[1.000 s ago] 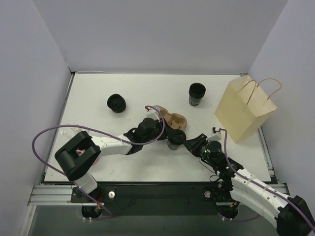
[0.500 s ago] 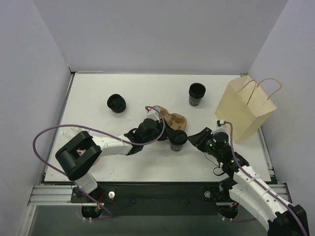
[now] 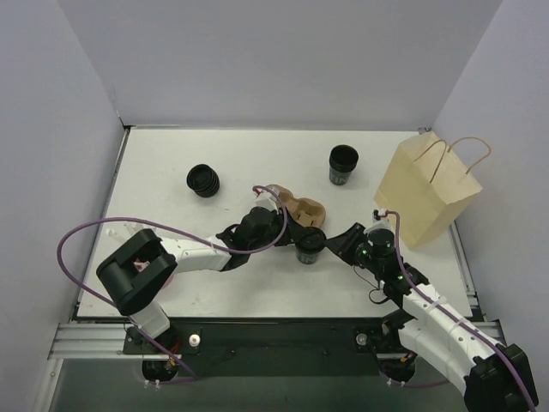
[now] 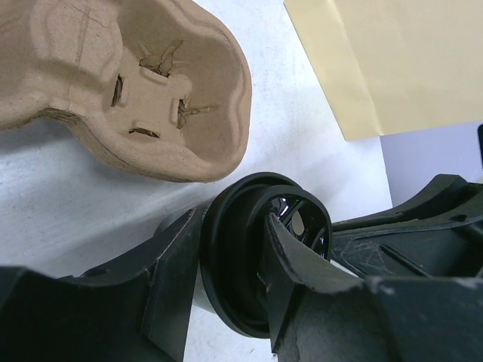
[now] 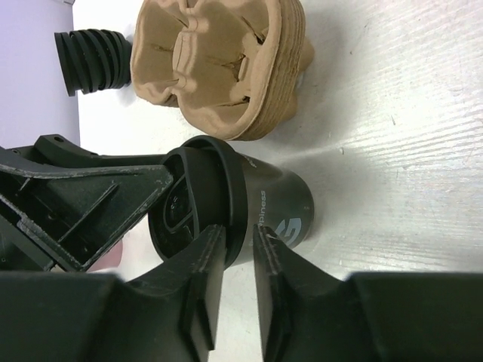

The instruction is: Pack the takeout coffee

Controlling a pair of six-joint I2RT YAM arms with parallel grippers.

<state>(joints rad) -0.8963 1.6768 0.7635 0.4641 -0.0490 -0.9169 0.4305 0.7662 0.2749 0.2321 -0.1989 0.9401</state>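
- Takeout coffee [image 5: 283, 207]: smooth black cup wall with a soft sheen and pale grey print. The lid looks like smooth black plastic.
- Carrier [image 4: 211, 105]: brown moulded pulp, matt, rough and fibrous.
- Bag [image 3: 426, 189]: cream paper, matt and smooth.
- Table [image 5: 407, 113]: white, faintly streaked surface.
- Left pincer [image 4: 232, 290]: matt black plastic, lightly scuffed.

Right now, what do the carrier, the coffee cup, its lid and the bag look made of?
The carrier: moulded paper pulp, it seems; matte brown, fibrous, with torn-looking tab slits. The coffee cup: probably coated paper; black, slight sheen, pale printed lettering. The lid: likely plastic; smooth black, moulded rim. The bag: paper; pale tan, matte, creased, thin looped handles.
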